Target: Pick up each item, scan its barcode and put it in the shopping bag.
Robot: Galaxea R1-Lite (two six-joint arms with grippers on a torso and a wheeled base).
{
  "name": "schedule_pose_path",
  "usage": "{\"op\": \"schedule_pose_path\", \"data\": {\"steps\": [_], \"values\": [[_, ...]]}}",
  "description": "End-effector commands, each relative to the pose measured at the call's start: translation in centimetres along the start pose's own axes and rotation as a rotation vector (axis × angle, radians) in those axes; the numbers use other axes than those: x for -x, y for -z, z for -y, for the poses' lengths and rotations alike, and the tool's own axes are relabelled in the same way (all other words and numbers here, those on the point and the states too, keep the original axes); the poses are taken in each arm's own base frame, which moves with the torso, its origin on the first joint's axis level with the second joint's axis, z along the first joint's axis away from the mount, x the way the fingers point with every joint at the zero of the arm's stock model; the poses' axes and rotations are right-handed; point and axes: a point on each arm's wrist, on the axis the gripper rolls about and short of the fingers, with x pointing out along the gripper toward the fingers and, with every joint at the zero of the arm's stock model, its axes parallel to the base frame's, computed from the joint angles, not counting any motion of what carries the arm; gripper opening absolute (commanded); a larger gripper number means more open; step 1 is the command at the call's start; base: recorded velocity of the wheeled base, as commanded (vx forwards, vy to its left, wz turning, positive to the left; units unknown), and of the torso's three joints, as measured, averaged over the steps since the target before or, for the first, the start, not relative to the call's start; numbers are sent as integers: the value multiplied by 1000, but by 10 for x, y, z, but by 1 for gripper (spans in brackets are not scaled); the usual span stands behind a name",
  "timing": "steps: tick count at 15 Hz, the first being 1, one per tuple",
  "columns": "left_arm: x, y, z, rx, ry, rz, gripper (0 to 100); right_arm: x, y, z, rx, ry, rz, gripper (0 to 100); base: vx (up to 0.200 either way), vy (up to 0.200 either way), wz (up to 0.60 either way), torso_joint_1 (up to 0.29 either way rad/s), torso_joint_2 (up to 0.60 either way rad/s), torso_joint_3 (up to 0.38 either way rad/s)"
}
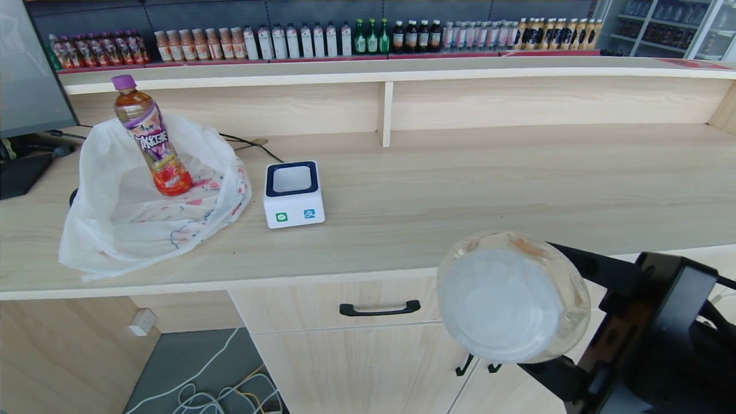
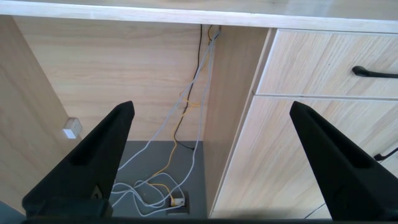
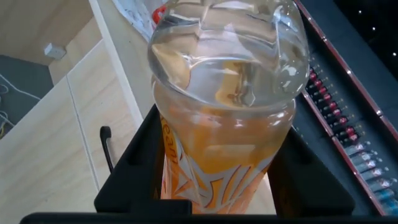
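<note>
My right gripper (image 1: 566,307) is shut on a clear bottle of orange drink (image 1: 512,296), held off the counter's front edge at the lower right with its white cap turned toward the head camera. In the right wrist view the bottle (image 3: 227,112) sits between the black fingers (image 3: 140,162). A white scanner box (image 1: 293,194) with a dark-framed window stands on the counter. To its left lies the white shopping bag (image 1: 144,213), with a purple-capped tea bottle (image 1: 152,138) standing upright in it. My left gripper (image 2: 211,168) is open in front of the counter, with nothing between its fingers.
The wooden counter (image 1: 460,190) has a raised back shelf with a divider (image 1: 387,112). Drawers with black handles (image 1: 379,309) sit under its front edge. A monitor (image 1: 29,75) and cables stand at the far left. Cables lie on the floor (image 2: 155,186).
</note>
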Motion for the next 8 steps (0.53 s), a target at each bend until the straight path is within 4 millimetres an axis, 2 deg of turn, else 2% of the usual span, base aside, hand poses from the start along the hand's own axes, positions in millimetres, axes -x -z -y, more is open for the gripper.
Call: {"op": "schedule_pose_path", "data": {"steps": [1,8], "values": [[0,0,0,0,-1,1,100,0,0,-1,33,8,10,0,0,0,0,0,0,0],[0,0,0,0,-1,1,100,6,-12,-13,108,-33,81,0,0,0,0,0,0,0]]}}
